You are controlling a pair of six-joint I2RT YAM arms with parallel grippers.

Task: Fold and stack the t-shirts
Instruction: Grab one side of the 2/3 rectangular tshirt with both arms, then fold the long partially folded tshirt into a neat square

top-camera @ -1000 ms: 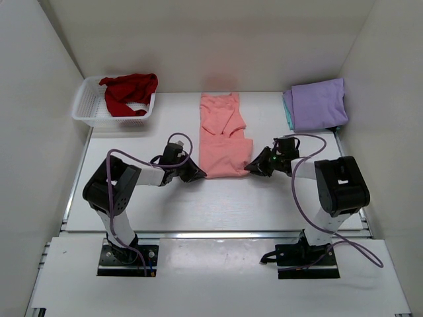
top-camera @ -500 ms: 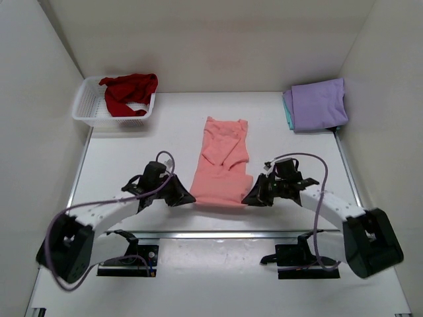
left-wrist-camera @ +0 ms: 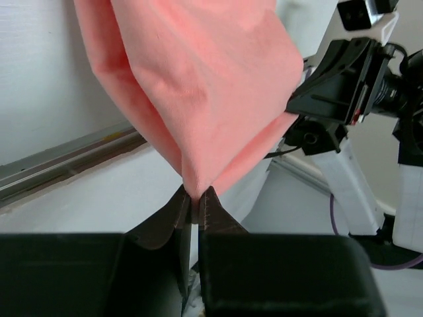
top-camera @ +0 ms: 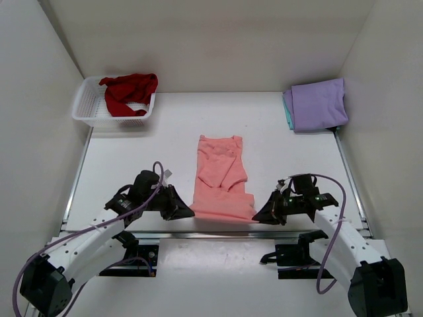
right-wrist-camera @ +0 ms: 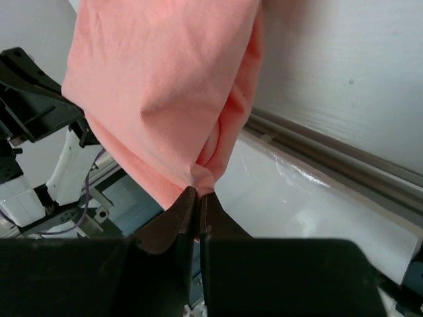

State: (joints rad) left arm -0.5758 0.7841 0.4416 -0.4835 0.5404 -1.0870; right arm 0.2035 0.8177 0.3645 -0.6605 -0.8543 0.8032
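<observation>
Looking down from the overhead camera, I see a white plastic lattice basket (top-camera: 84,109) at the far left corner of the white surface (top-camera: 145,158). It holds one crumpled dark red cloth t-shirt (top-camera: 127,92), which spills partly over its far rim. I can make out nothing else inside it.

At the far right corner a lavender-purple t-shirt (top-camera: 319,104) lies folded into a rough square. A thin strip of teal cloth (top-camera: 287,109) shows along its left edge, underneath it.

The salmon-pink short-sleeved t-shirt (top-camera: 221,178) sits in the middle of the surface, towards the near edge. It is narrowed into a long strip with its sleeves turned inward. Its collar end lies flat, pointing away from me.

Both arms reach low across the near edge. The left jaws are clamped on the near left corner of the salmon-pink t-shirt. In the left wrist view the cloth (left-wrist-camera: 198,86) rises out of the pinch in a taut fold. The right jaws are pressed together on the near right corner. The right wrist view shows the fabric (right-wrist-camera: 165,79) gathered to a point between them. The hem stretches between the two grips.
</observation>
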